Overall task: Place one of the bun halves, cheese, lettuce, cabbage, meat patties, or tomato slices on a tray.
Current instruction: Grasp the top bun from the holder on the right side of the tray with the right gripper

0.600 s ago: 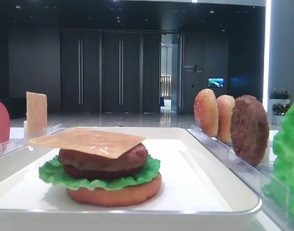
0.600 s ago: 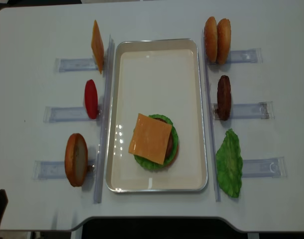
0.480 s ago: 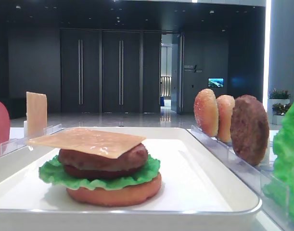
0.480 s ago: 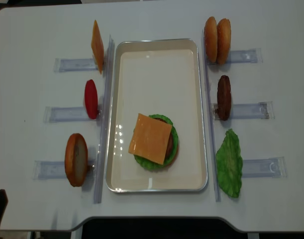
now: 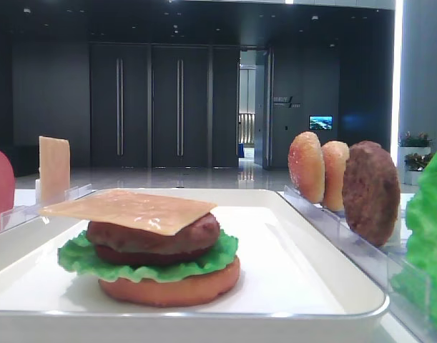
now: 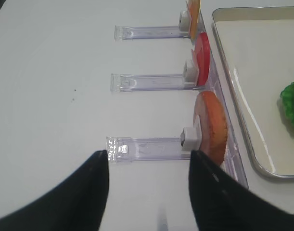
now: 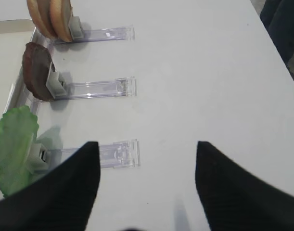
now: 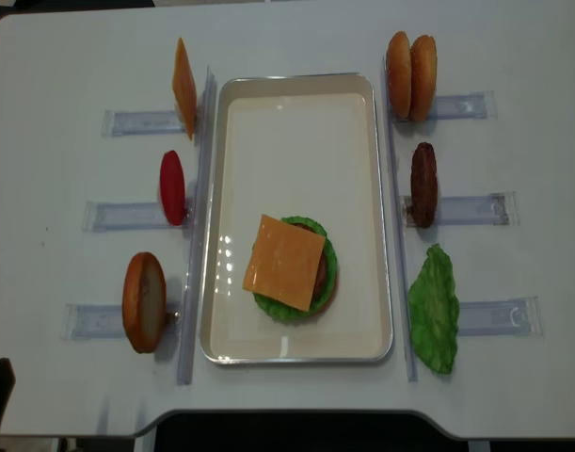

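Well apart, left tool (image 6: pixel 147 185) and right tool (image 7: pixel 146 178) low over table (image 8: pixel 513 377), both part open, empty.

both grippers show only as dark blurred fingers cut by the bottom edge: right gripper (image 7: pixel 146 192), left gripper (image 6: pixel 147 192). left of the right gripper, the lettuce (image 7: pixel 14 144) is cropped by the frame's edge.

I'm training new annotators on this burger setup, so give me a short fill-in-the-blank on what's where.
1. The top layer of the stack on the tray is a slice of ____.
2. The lettuce in that stack rests on the bottom ____.
3. Two speckled bun tops stand ____ of the tray in the overhead view.

Missing words: cheese; bun; right
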`<state>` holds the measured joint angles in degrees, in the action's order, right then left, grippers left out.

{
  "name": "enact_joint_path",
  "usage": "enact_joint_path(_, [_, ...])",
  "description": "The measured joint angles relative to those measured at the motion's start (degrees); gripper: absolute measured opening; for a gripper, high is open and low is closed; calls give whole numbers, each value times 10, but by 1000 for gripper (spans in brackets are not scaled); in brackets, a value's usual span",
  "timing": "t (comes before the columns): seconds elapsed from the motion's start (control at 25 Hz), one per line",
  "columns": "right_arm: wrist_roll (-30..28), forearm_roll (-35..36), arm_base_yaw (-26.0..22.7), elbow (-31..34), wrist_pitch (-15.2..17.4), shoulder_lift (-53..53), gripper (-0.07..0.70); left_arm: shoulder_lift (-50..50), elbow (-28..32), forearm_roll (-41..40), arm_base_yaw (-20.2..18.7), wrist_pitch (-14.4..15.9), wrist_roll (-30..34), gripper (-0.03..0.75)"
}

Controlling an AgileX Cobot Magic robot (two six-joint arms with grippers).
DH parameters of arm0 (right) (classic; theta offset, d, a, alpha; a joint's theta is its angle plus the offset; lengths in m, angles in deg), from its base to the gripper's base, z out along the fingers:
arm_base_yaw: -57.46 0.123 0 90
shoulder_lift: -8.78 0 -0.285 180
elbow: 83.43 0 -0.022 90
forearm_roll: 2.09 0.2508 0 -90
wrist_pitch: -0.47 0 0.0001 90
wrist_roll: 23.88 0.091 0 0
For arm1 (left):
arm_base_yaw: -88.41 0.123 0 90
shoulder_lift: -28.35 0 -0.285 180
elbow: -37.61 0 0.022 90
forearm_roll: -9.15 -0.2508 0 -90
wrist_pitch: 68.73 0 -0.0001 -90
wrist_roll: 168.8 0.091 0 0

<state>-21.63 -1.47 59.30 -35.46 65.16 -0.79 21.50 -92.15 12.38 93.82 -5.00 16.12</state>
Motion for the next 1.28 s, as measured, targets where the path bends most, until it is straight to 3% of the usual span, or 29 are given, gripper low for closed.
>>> enact_joint_path(0.56, [0,0,0,-7,-3,-28,416,0,0,0,0,0,0,408])
enact_joint_path(0.96, [1,0,0,-58,-25,-205,416,0,0,0,0,0,0,408])
enact_joint_path(1.28, [-1,0,0,-183,-32,-415,416,0,0,0,0,0,0,408])
